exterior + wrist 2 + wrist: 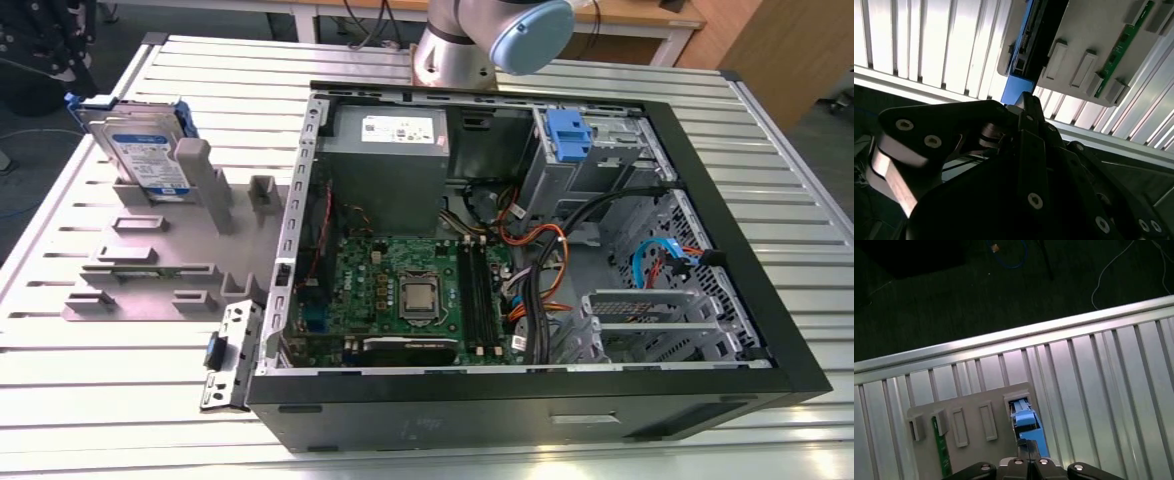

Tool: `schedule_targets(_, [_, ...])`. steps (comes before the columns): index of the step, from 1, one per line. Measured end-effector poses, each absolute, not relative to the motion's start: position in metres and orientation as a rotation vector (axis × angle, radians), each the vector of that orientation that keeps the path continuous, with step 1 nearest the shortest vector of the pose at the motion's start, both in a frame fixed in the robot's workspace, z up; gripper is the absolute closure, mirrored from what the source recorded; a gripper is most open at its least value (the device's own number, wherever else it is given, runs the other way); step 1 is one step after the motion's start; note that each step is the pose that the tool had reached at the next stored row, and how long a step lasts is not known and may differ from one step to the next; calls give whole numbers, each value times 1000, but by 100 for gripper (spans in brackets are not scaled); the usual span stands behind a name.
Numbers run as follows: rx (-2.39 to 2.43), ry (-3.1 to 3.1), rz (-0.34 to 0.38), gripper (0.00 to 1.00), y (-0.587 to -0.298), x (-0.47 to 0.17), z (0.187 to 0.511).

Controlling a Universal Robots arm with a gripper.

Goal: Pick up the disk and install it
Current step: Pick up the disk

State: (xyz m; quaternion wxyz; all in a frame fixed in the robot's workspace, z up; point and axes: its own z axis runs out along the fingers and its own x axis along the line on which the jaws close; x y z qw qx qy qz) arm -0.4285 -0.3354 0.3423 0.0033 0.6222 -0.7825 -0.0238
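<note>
Your gripper [1028, 450] is close to the disk. In both wrist views its jaws look drawn together, with nothing between them. The disk [1027, 422] is not in hand. It sits directly ahead of the jaw tips and close to them, with no clear gap between.

**Disk.** In the exterior view the disk [138, 155] stands on edge in a slot of the grey holder plate [147, 275], label side outward. I judge that this posture offers its upper edge and blue rails to a grasp from above and leaves both faces free. In the second wrist view the blue rail of the disk [1015, 90] lies just past the tips of the gripper [1026, 100].

**Holder plate.** The grey holder plate [971, 455] lies flat on the slatted metal table [1104, 380]. It carries the disk in one slot and a green circuit strip [940, 450] in another, to one side of the jaw line. The remaining raised blocks hold nothing that I can make out.

**Case.** The computer case [534, 400] lies on its side with the panel off, well away from the jaws. I judge this was done to open the interior from above. Inside it are:
- the motherboard [400, 290]
- the grey power supply [387, 140]
- loose cables [547, 260]
- the drive cage with its blue bracket [567, 135]

No disk is seated in that cage, so installation has not begun.
</note>
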Motion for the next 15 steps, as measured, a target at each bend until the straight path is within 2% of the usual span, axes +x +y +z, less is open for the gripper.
schedule_targets(4, [1959, -2446, -72, 89, -335, -428, 342])
schedule_targets(5, [1959, -2446, -72, 83, -335, -428, 342])
schedule_targets(6, [1959, -2445, -72, 83, -335, -428, 342])
schedule_targets(9, [1959, -2445, -72, 65, -335, -428, 342])
schedule_targets(12, [1961, -2446, -69, 59, -335, -428, 342])
schedule_targets(14, [1966, -2445, -64, 47, -335, -428, 341])
schedule_targets(15, [1972, -2442, -61, 47, -335, -428, 340])
